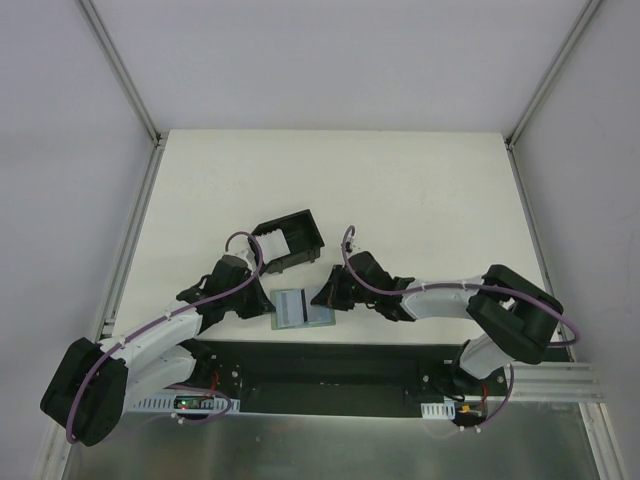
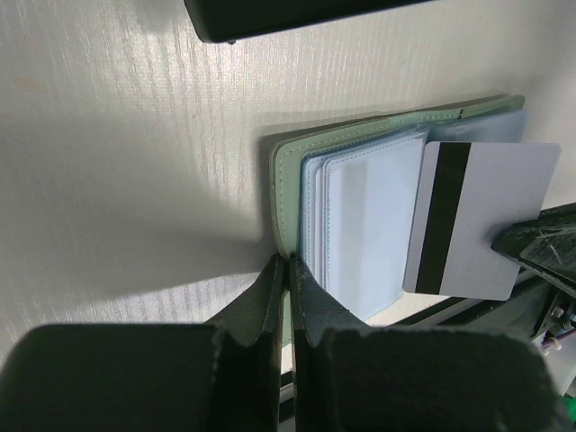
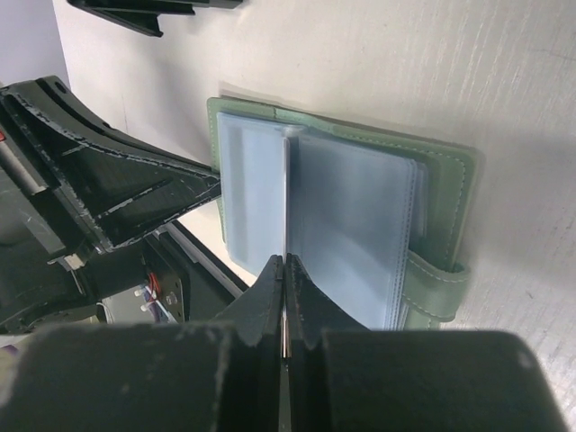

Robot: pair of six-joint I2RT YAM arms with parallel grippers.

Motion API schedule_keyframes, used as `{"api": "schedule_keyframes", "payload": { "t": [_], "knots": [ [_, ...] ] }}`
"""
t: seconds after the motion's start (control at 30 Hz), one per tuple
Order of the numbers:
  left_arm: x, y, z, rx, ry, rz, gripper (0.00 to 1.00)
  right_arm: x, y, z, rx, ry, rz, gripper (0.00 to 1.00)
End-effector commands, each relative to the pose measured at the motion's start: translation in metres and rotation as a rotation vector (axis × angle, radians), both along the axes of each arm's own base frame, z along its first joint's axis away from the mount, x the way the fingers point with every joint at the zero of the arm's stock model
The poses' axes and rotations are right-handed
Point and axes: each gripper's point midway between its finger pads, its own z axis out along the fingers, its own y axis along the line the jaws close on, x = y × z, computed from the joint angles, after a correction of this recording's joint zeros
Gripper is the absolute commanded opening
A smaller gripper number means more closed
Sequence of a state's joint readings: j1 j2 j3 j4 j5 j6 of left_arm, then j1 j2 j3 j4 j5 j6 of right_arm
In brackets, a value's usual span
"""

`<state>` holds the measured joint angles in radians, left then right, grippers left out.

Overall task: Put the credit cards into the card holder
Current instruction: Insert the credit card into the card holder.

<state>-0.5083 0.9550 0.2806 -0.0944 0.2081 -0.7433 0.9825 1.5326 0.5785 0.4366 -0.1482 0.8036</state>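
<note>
1. The right gripper [image 3: 284,262] is clamped shut on a thin, stiff white card [image 2: 477,220] with a dark stripe.
2. The left gripper [image 2: 287,263] pinches the edge of the soft, stitched green case [image 2: 285,180], which lies open.
3. The black, hard-walled card holder [image 1: 290,240] stands just beyond the case, on the far side.

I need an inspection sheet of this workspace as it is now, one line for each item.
Surface: white table, matt.
Job's things: striped card held over the open green case; black card holder behind the case, apart from it, inside part white, part dark; a blue card cannot be told apart.
Case: green, lying open, clear sleeves showing.
End effectors: left end effector shut on the case's edge; right end effector shut on the striped card.
Cables: purple cables run along both arms.
Surroundings: grey walls, metal frame posts.
</note>
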Motion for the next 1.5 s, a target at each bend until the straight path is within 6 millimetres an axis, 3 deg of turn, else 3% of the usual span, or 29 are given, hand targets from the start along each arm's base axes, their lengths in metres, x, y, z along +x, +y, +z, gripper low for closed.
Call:
{"api": "schedule_keyframes", "payload": {
  "t": [0.0, 0.5, 0.83, 1.27, 1.47],
  "knots": [
    [-0.012, 0.015, -0.016, 0.069, 0.06, 0.014, 0.0, 0.003, 0.016, 0.01, 0.049, -0.008, 0.021, 0.0],
    [-0.012, 0.015, -0.016, 0.072, 0.063, 0.015, 0.0, 0.0, 0.011, -0.01, 0.018, 0.032, 0.006, 0.0],
    [-0.013, 0.015, -0.016, 0.064, 0.06, 0.017, 0.0, 0.011, 0.001, -0.02, -0.014, 0.013, -0.004, 0.0],
    [-0.013, 0.015, -0.016, 0.067, 0.062, 0.018, 0.0, -0.011, 0.021, -0.018, 0.006, 0.06, 0.048, 0.0],
    [-0.012, 0.015, -0.015, 0.062, 0.056, 0.019, 0.0, -0.008, 0.03, -0.022, -0.007, 0.085, 0.023, 0.0]
  ]
}}
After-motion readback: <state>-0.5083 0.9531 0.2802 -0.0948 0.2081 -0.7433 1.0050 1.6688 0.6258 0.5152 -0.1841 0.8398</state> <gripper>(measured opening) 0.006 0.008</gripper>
